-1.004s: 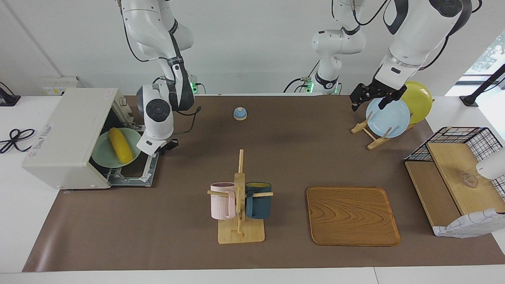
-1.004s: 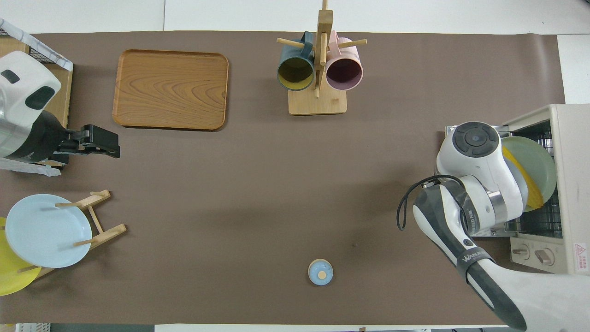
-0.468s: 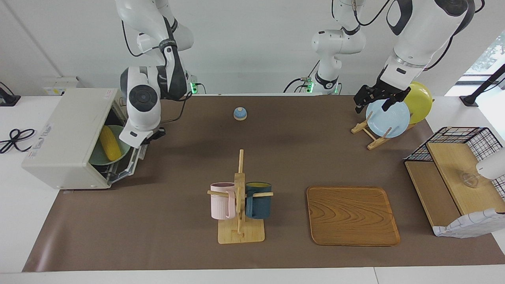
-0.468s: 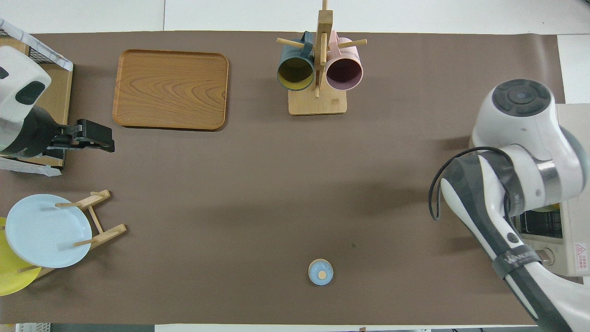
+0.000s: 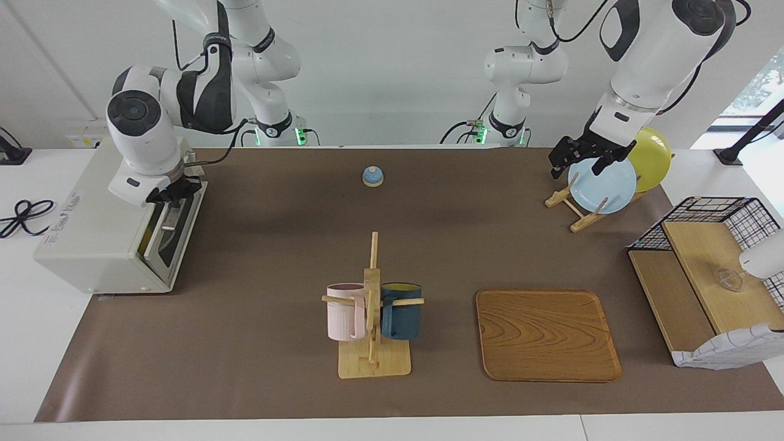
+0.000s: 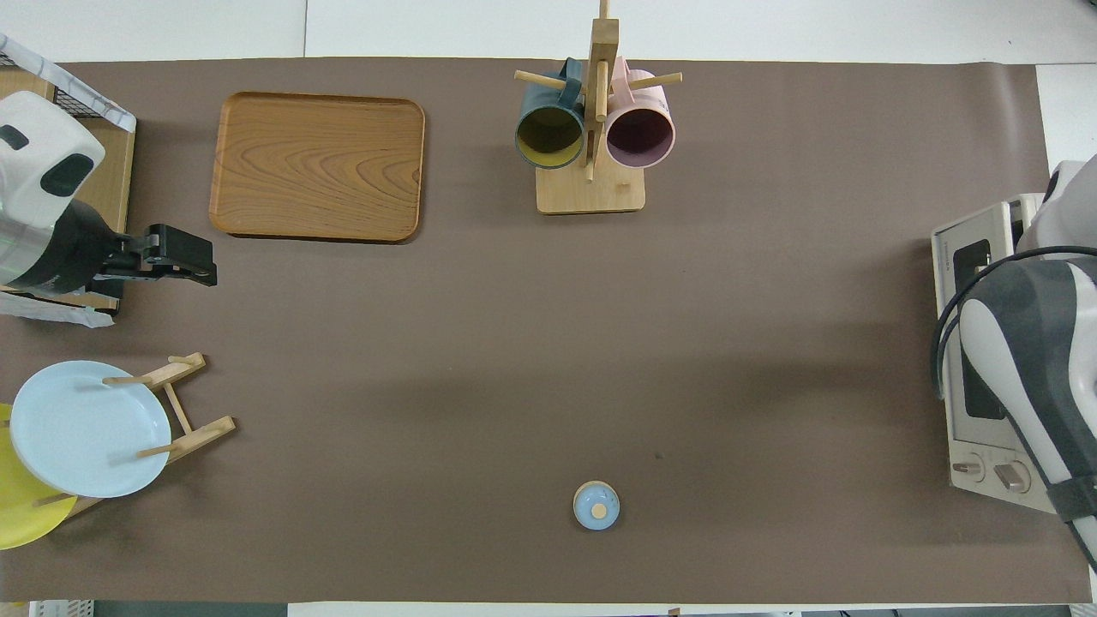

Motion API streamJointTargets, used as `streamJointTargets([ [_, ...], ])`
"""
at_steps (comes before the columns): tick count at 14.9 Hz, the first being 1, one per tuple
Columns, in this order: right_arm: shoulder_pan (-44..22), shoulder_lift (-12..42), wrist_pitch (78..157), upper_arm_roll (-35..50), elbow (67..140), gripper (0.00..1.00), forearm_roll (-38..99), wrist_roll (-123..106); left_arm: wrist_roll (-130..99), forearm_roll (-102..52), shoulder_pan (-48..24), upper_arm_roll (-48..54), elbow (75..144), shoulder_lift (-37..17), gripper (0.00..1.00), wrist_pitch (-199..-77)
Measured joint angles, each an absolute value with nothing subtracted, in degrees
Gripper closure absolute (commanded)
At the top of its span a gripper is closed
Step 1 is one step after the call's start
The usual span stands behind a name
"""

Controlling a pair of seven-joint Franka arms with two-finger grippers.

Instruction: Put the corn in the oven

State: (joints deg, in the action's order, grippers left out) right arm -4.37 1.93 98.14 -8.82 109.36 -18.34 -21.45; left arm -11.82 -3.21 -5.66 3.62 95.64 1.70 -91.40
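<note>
The cream-white oven (image 5: 92,220) stands at the right arm's end of the table. Its glass door (image 5: 171,229) is swung up, almost closed. It also shows in the overhead view (image 6: 953,283). The corn is hidden inside, behind the door. My right gripper (image 5: 165,193) is at the door's top edge; in the overhead view the right arm (image 6: 1028,343) covers it. My left gripper (image 5: 579,158) waits, open and empty, in the air over the mat beside the plate rack; it also shows in the overhead view (image 6: 184,261).
A plate rack (image 5: 576,211) holds a blue plate (image 5: 603,184) and a yellow plate (image 5: 652,156). A mug tree (image 5: 372,306) with two mugs, a wooden tray (image 5: 547,335), a small blue bell (image 5: 373,176) and a wire basket (image 5: 710,275) are on the brown mat.
My right gripper rose with the oven door, swinging it from fully open to almost closed. The corn on its green plate went out of sight. The left gripper barely moved.
</note>
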Motion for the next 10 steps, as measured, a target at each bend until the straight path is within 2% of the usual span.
streamJointTargets([
  [6,-2.82,-1.40,95.90,-8.83,109.24,1.00,-18.33,-24.41,-11.82,-3.21,-5.66,3.62,95.64,1.70,0.00,-91.39],
  [7,-2.65,-2.07,95.54,-8.83,108.98,0.90,-18.03,-24.66,-11.82,-3.21,-5.66,3.62,95.64,1.70,0.00,-91.39],
  [8,-2.63,-2.71,94.85,-8.82,108.32,0.76,-16.80,-24.70,-11.82,-3.21,-5.66,3.62,95.64,1.70,0.00,-91.39],
  [9,-2.64,-3.19,94.25,-8.77,107.13,0.32,-14.39,-24.71,-11.82,-3.21,-5.66,3.62,95.64,1.71,0.00,-91.39],
  [10,-2.65,-3.35,93.72,-8.67,105.31,0.00,-11.70,-24.71,-11.82,-3.21,-5.66,3.62,95.64,1.71,0.00,-91.39],
])
